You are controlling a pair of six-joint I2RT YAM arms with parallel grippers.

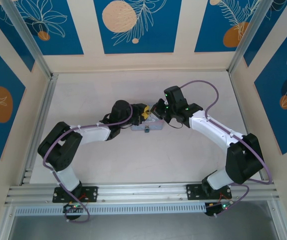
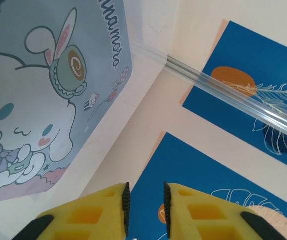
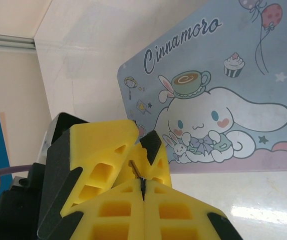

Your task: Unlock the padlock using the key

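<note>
— At the centre of the top view, what do the two arms meet over?
— A pale blue tin box (image 1: 151,126). The left gripper (image 1: 144,114) sits at its upper left edge. The right gripper (image 1: 158,107) is just beside it, to the upper right.
— How do the right fingers stand?
— Pressed together. At the bottom centre of the right wrist view they pinch the key (image 3: 134,167), a thin sliver poking up from their seam, close to the left gripper's yellow finger (image 3: 103,150).
— And the left?
— At the bottom edge of the left wrist view its fingers (image 2: 108,210) stand apart by a narrow gap, with the key's end between them.
— The padlock (image 1: 147,131)?
— It looks to be the small dark speck at the box's near edge, lower centre. It is too small to be sure.
</note>
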